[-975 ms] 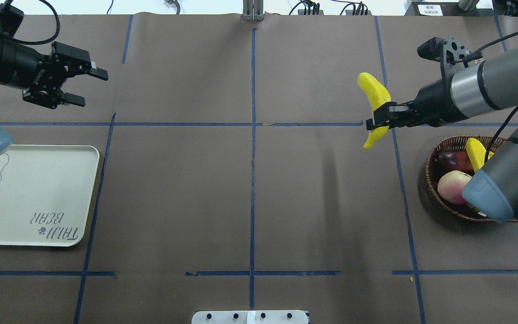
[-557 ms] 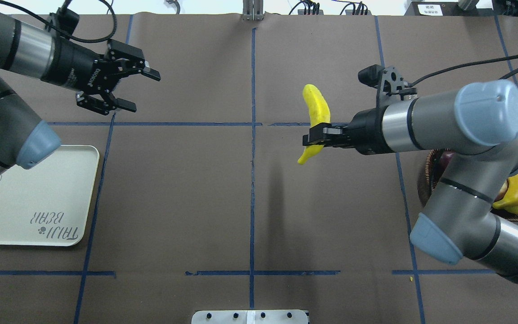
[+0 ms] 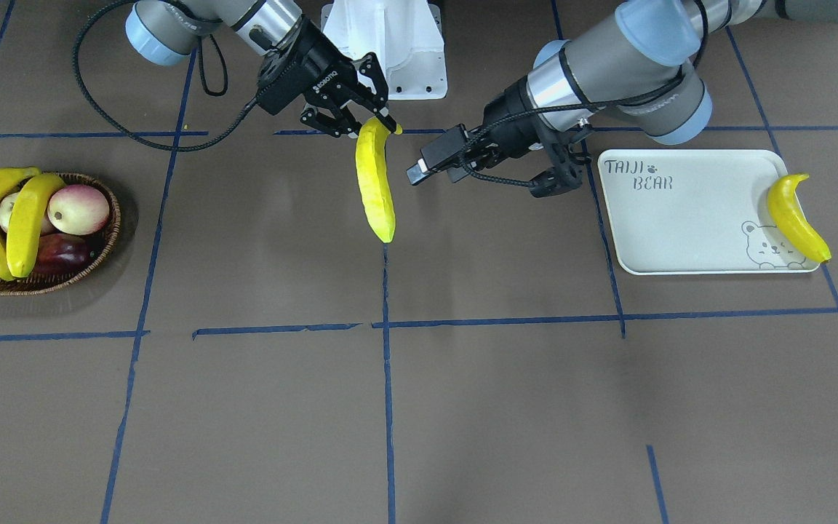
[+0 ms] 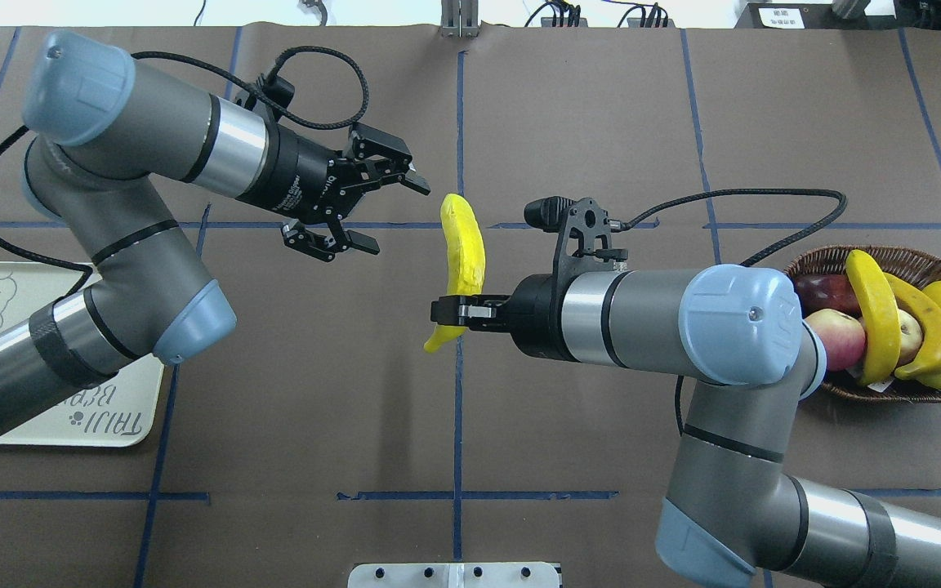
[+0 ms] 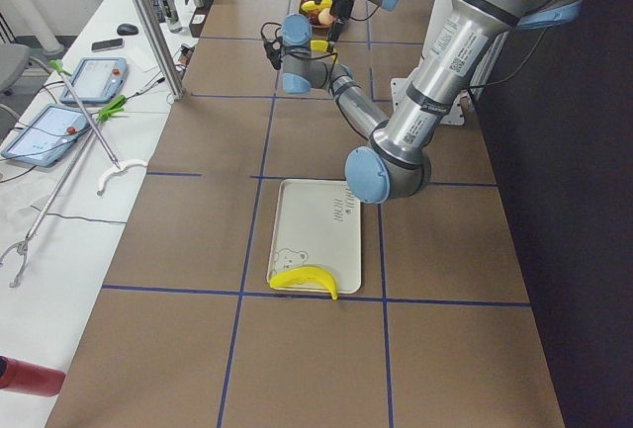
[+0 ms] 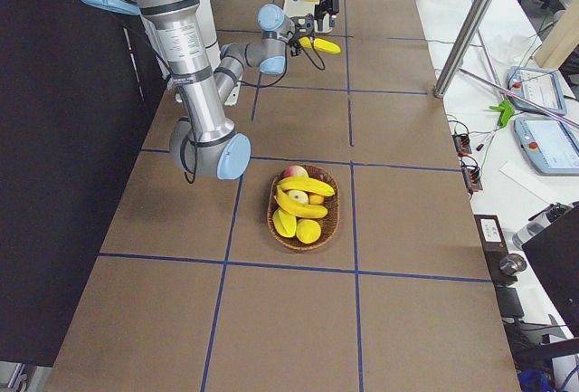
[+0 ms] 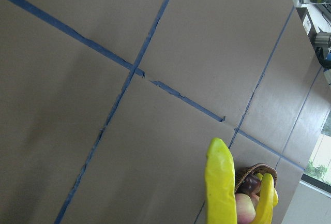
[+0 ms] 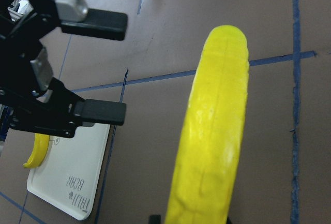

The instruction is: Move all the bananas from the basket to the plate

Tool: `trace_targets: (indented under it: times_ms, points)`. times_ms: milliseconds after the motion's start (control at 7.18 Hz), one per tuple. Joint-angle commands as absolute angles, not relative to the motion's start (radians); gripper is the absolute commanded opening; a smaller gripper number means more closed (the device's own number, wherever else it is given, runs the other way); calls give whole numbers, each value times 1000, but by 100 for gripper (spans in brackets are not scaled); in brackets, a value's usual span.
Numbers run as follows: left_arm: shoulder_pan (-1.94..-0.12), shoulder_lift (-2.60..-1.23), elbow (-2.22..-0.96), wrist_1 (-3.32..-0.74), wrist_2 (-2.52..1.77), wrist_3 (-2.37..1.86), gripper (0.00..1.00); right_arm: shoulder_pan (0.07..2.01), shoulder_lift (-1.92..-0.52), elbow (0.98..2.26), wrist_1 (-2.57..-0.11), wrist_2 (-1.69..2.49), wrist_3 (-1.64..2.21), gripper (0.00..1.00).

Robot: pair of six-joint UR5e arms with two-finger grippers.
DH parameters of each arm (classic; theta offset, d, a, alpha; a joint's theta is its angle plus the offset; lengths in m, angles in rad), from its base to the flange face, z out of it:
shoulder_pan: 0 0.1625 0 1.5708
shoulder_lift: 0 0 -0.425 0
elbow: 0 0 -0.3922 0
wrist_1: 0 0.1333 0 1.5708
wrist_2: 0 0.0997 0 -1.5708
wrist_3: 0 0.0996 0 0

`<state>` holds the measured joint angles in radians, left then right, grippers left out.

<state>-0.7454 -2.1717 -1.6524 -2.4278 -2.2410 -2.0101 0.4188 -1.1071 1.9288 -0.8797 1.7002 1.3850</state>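
The right end effector is clenched on the near end of the held banana, above the middle of the taped brown worktop. The banana's long axis runs away from the robot. The left end effector, spread and empty, sits just beside the free far half without touching, so it is likely the taker. The plate carries 1 plated banana. 2 basket bananas lie in the basket.

Probably a robotics lab: tape-gridded table, side bench with tablets.
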Motion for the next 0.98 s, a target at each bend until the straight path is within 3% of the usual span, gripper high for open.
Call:
trace_targets:
  times_ms: [0, 279, 557, 697, 836]
  points:
    - [-689, -2190, -1645, -2404, -2204, -2014, 100, 399, -1083, 1928, -882, 1692, 1385, 1]
    - [-646, -2210, -1640, -2373, -2145, -2016, 95, 394, -1080, 1930, -881, 1692, 1385, 1]
    - [-646, -2212, -1641, -2373, -2145, -2017, 27, 394, -1077, 1930, -882, 1692, 1379, 1]
    - [-646, -2210, -1649, -2369, -2145, -2020, 2, 394, -1077, 1930, -882, 1692, 1373, 4]
    - [-647, -2207, -1654, -2356, -2145, -2019, 0, 394, -1077, 1928, -882, 1693, 1371, 28]
